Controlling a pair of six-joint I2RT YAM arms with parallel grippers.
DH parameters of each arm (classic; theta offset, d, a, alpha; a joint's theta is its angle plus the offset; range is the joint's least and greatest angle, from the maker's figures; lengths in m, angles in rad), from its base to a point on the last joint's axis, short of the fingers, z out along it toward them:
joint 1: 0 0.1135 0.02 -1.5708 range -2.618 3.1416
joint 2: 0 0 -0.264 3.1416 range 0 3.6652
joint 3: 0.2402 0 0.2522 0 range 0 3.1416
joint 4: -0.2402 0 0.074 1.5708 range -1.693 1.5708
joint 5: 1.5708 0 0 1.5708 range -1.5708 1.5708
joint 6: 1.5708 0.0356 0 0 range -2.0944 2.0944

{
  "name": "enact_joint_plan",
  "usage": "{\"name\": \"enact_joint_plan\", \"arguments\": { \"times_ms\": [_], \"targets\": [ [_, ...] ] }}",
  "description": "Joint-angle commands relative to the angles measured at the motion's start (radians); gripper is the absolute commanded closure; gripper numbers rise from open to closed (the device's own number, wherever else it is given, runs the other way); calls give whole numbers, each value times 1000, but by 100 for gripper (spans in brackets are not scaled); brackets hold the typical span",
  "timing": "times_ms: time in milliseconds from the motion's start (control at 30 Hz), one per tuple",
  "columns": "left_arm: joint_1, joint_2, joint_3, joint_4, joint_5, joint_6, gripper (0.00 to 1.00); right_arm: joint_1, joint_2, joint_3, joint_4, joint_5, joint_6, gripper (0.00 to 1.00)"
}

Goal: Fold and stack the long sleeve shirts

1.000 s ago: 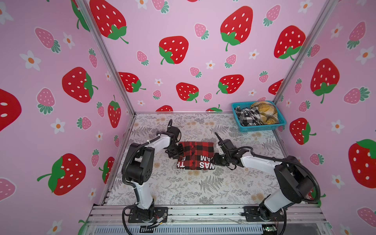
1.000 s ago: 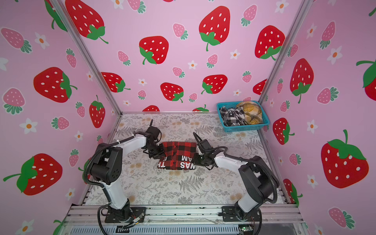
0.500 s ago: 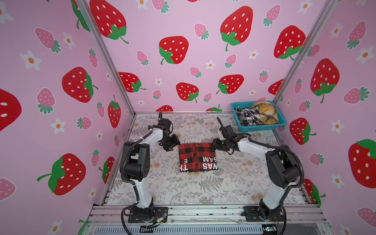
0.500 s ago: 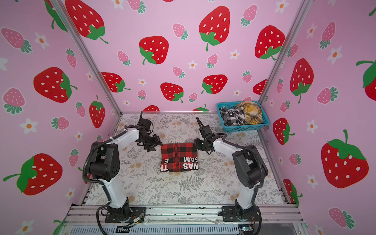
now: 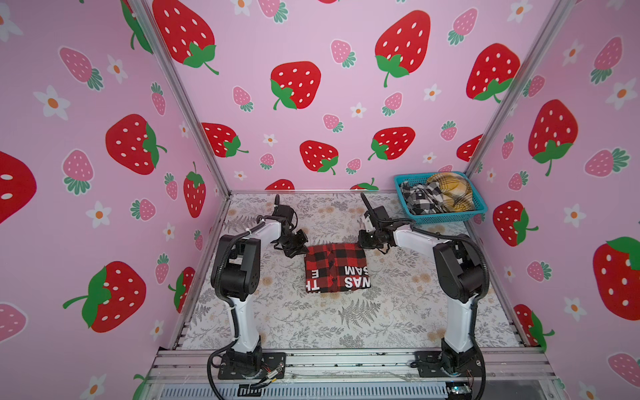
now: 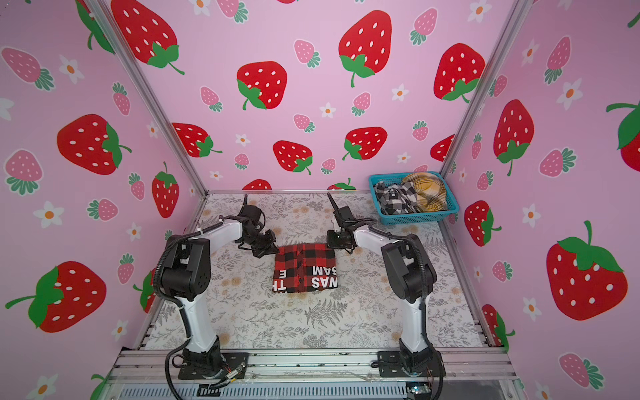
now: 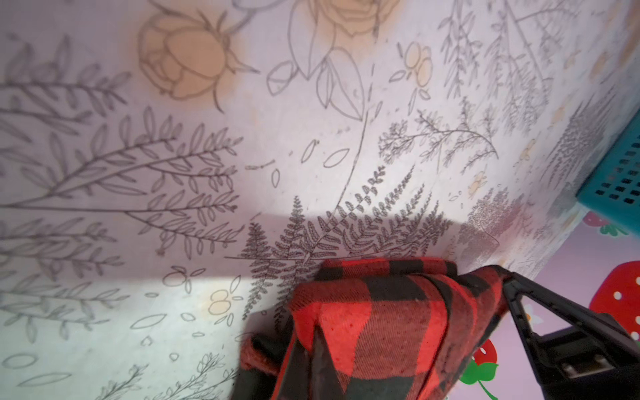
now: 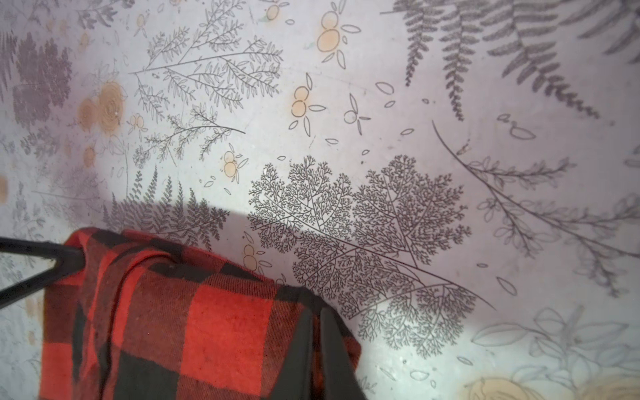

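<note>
Red-and-black buffalo-check shirt (image 5: 336, 268), folded into a compact rectangle, lies flat on the floral table (image 5: 311, 322) about midway between my 2 arms, with white block letters along the edge nearest the arm bases. Its long axis runs side to side across the table, so the 2 far corners fall 1 to each arm. The left gripper (image 5: 297, 250) sits at the far left corner and the right gripper (image 5: 363, 242) at the far right corner; in both top views each meets the cloth's far edge. In the left wrist view, the left gripper (image 7: 412, 304) has its jaws pressed onto a bunched fold of the check cloth, which fills the gap between the fingers (image 7: 322, 374). In the right wrist view, the right gripper (image 8: 199, 282) pinches the matching corner in the same way. From either pincer the bulk of the shirt extends toward the bases, away from the back wall. Neither arm is nearer, and the hold is symmetric. I judge that the coming move turns on this: both corners should travel together, square to the long axis, or the fold may skew. Well apart, in the far right corner, a teal basket (image 5: 446, 219) holds 2 more garments, a black-and-white check shirt (image 5: 419, 201) beside a mustard-yellow plaid shirt (image 5: 450, 192). Both are crumpled, and the right arm is the nearer to them.
</note>
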Motion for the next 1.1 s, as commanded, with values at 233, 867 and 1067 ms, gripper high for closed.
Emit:
{"name": "enact_joint_plan", "arguments": {
  "times_ms": [233, 867, 1067],
  "targets": [
    [49, -22, -67, 47, -55, 1, 100, 30, 63, 88, -38, -2, 49, 98],
    [-73, -353, -82, -187, -233, -34, 52, 87, -175, 65, -188, 144, 55, 55],
    [-182, -289, -144, -89, -123, -101, 75, 178, -289, -128, -77, 119, 133, 67]
  ]
}}
